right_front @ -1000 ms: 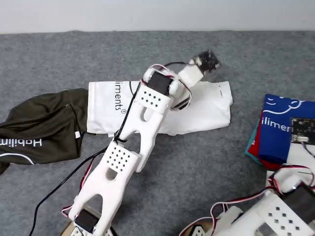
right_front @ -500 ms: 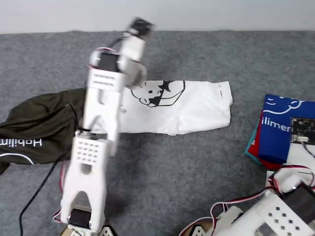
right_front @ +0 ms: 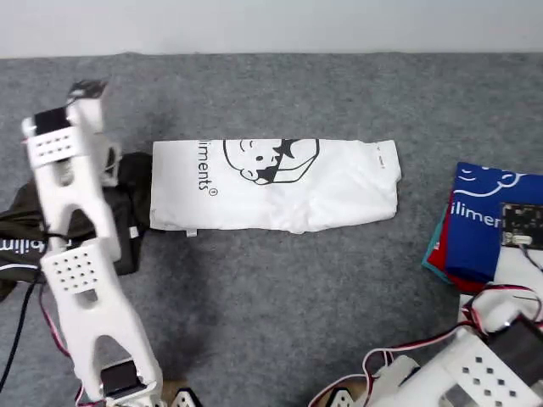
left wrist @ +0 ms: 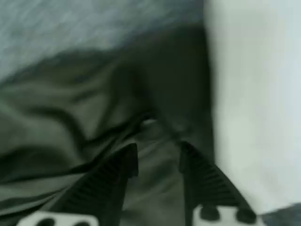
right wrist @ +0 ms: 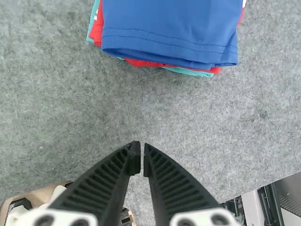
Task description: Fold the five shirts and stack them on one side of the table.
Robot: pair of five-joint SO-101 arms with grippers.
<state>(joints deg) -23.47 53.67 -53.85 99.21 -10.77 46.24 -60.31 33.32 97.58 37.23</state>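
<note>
Your left gripper [left wrist: 157, 153], fingers slightly apart, hangs right over the crumpled dark shirt [left wrist: 70, 108] at the table's [right_front: 280, 322] left edge. The white shirt [right_front: 280, 186] lies just beside it, long axis across the table. Your right gripper [right wrist: 141, 157], fingers together, sits by the stack [right wrist: 169, 28] at the right edge.

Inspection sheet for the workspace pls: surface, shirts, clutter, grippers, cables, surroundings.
Surface: grey felt-like table cover, lying flat.
Job's things: white shirt folded into a long strip mid-table; dark shirt crumpled at one end; stack of folded shirts, blue over red and teal, at the other end.
Clutter: nothing seen.
Grippers: left gripper above the dark shirt, jaws apart, holding nothing; right gripper over bare cover near the stack, jaws together, empty.
Cables: black cable by the left arm's base; red, white and black wires at the right arm.
Surroundings: pale wall behind the table.
</note>
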